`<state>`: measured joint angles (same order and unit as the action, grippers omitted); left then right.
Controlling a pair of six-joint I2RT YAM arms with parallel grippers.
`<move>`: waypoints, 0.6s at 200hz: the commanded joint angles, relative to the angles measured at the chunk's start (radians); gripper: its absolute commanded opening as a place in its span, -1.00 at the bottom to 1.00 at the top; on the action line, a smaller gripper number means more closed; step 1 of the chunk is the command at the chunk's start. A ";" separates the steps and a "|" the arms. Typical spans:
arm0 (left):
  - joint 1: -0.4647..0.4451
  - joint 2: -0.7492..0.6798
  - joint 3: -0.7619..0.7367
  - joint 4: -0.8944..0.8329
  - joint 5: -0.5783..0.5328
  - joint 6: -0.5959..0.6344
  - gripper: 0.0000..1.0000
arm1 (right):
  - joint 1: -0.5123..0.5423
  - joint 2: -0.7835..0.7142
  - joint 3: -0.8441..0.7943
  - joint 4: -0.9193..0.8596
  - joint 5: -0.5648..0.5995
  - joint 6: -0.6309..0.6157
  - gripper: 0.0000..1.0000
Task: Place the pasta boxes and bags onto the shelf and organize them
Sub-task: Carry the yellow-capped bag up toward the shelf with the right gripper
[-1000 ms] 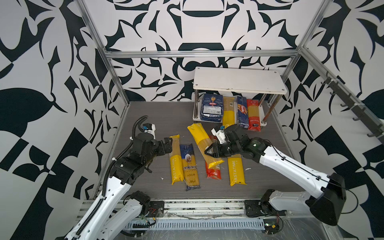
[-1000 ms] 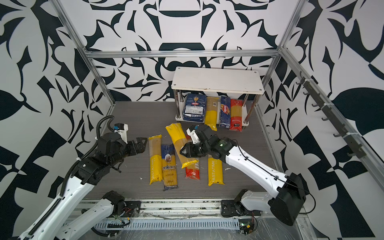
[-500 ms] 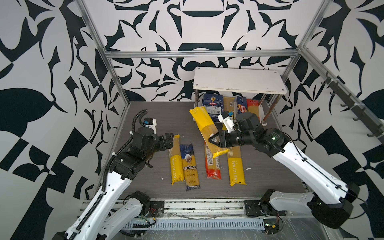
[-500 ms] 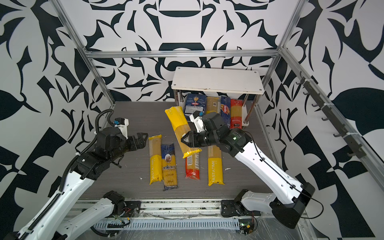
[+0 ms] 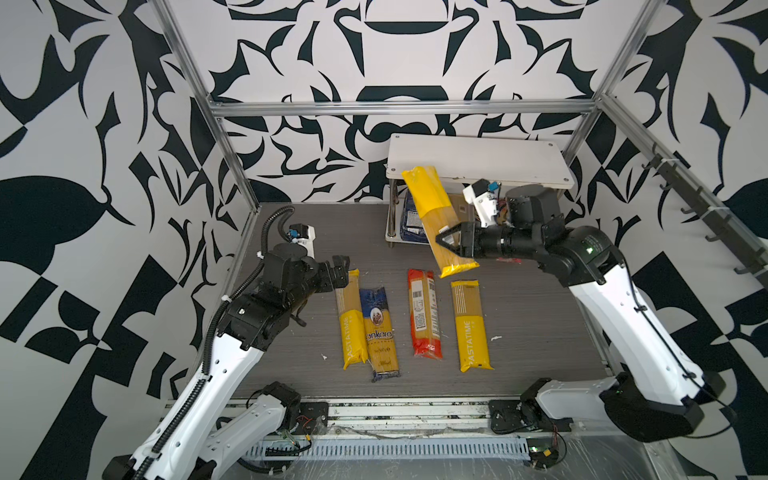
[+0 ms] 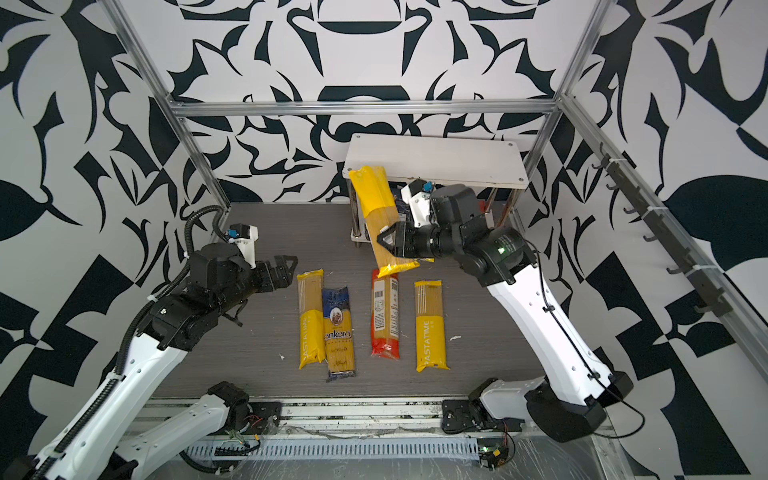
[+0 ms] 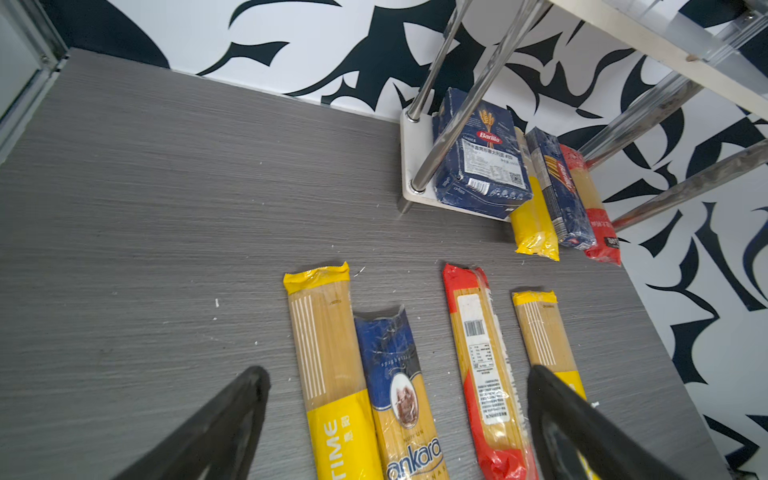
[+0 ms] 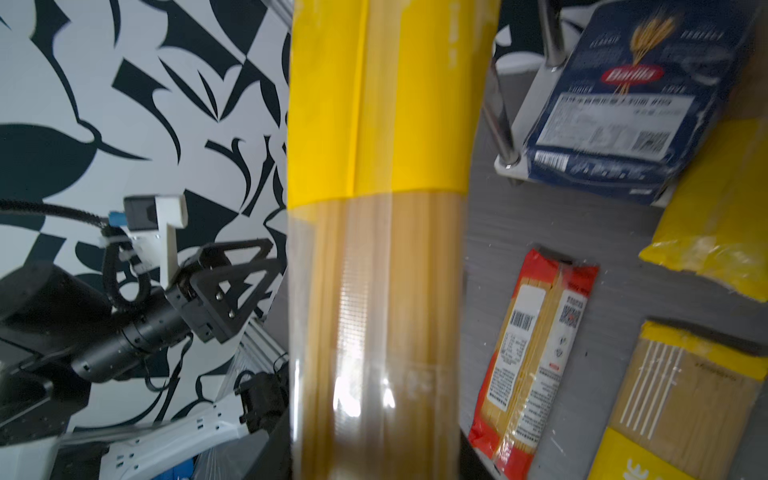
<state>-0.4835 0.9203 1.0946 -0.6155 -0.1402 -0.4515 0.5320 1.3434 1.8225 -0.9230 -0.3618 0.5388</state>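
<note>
- With its jaws wide apart, the left claw [image 6: 289, 272] hovers and grips nothing.
- Just beyond its tips lie a yellow bag [image 5: 351, 320] and an ankara bag [image 5: 380, 332], side by side and touching.
- Below the right claw [image 5: 446, 241] lie a red bag [image 5: 424, 320] and a second yellow bag [image 5: 471, 328], apart.
- The right claw is clamped on a held bag [image 5: 428, 199], clear of the table and tilted. In both top views its upper end overlaps the front edge of the shelf [image 5: 478, 153].
- Beyond that claw, a Barilla box [image 7: 478, 158] sits on the lower board.
</note>
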 commanded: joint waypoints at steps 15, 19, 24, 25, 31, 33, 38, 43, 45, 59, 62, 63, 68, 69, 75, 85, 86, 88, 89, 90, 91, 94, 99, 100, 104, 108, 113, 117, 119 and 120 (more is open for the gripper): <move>0.003 0.081 0.042 0.047 0.075 0.000 0.99 | -0.134 0.068 0.246 0.054 -0.038 -0.097 -0.61; 0.003 0.089 0.043 0.054 0.081 0.000 0.99 | -0.149 0.081 0.267 0.045 -0.041 -0.101 -0.61; 0.002 0.097 0.047 0.060 0.087 0.000 0.99 | -0.177 0.097 0.296 0.034 -0.042 -0.106 -0.62; 0.003 0.099 0.048 0.061 0.088 -0.001 0.99 | -0.182 0.100 0.303 0.032 -0.044 -0.107 -0.61; 0.003 0.108 0.052 0.068 0.094 0.000 0.98 | -0.213 0.120 0.336 0.022 -0.055 -0.113 -0.62; 0.003 0.112 0.051 0.069 0.095 0.000 0.99 | -0.223 0.127 0.346 0.020 -0.063 -0.113 -0.62; 0.003 0.118 0.058 0.072 0.097 0.000 0.98 | -0.247 0.143 0.372 0.012 -0.074 -0.116 -0.62; 0.003 0.126 0.062 0.075 0.097 0.002 0.99 | -0.265 0.162 0.399 0.001 -0.077 -0.120 -0.62; 0.003 0.127 0.064 0.075 0.097 0.005 0.99 | -0.275 0.170 0.411 -0.005 -0.077 -0.122 -0.62; 0.003 0.143 0.077 0.079 0.099 0.012 0.99 | -0.323 0.230 0.508 -0.046 -0.076 -0.145 -0.62; 0.003 0.147 0.080 0.079 0.099 0.013 0.99 | -0.332 0.242 0.530 -0.056 -0.074 -0.150 -0.62; 0.003 0.148 0.080 0.079 0.099 0.014 0.98 | -0.335 0.247 0.536 -0.059 -0.074 -0.152 -0.62; 0.003 0.155 0.085 0.080 0.100 0.017 0.98 | -0.349 0.269 0.574 -0.071 -0.070 -0.159 -0.62; 0.003 0.156 0.086 0.081 0.100 0.016 0.99 | -0.352 0.273 0.579 -0.075 -0.070 -0.160 -0.62; 0.003 0.163 0.091 0.082 0.101 0.019 0.98 | -0.366 0.300 0.619 -0.093 -0.063 -0.170 -0.62; 0.003 0.177 0.098 0.085 0.103 0.022 0.99 | -0.397 0.346 0.688 -0.118 -0.064 -0.181 -0.62; 0.003 0.178 0.099 0.086 0.103 0.022 0.98 | -0.400 0.350 0.691 -0.119 -0.064 -0.181 -0.62; 0.003 0.181 0.100 0.087 0.103 0.022 0.99 | -0.407 0.359 0.702 -0.122 -0.065 -0.182 -0.62; 0.003 0.182 0.101 0.087 0.103 0.023 0.99 | -0.411 0.364 0.706 -0.123 -0.065 -0.183 -0.63; 0.003 0.184 0.102 0.088 0.104 0.022 0.98 | -0.415 0.369 0.713 -0.125 -0.066 -0.183 -0.63; 0.003 0.185 0.103 0.088 0.104 0.022 0.98 | -0.418 0.371 0.720 -0.127 -0.066 -0.183 -0.63; 0.003 0.188 0.104 0.091 0.105 0.023 0.98 | -0.429 0.384 0.734 -0.133 -0.066 -0.185 -0.62; 0.003 0.197 0.108 0.093 0.108 0.023 0.99 | -0.447 0.409 0.762 -0.143 -0.067 -0.187 -0.63; 0.003 0.199 0.108 0.093 0.109 0.023 0.99 | -0.452 0.413 0.769 -0.145 -0.067 -0.188 -0.63; 0.003 0.205 0.111 0.094 0.111 0.025 0.98 | -0.469 0.431 0.785 -0.150 -0.070 -0.188 -0.62; 0.003 0.212 0.115 0.095 0.113 0.025 0.99 | -0.485 0.448 0.807 -0.157 -0.077 -0.187 -0.62; 0.003 0.220 0.117 0.096 0.114 0.025 0.99 | -0.513 0.469 0.839 -0.163 -0.085 -0.187 -0.62; 0.003 0.225 0.121 0.098 0.115 0.026 0.99 | -0.531 0.484 0.852 -0.167 -0.090 -0.186 -0.63; 0.003 0.228 0.123 0.099 0.116 0.026 0.99 | -0.539 0.491 0.862 -0.170 -0.091 -0.187 -0.63; 0.003 0.230 0.123 0.099 0.116 0.026 0.99 | -0.541 0.494 0.864 -0.170 -0.091 -0.187 -0.63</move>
<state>-0.4835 1.1213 1.1839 -0.5392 -0.0448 -0.4404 0.0711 1.8095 2.5454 -1.1809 -0.4088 0.4049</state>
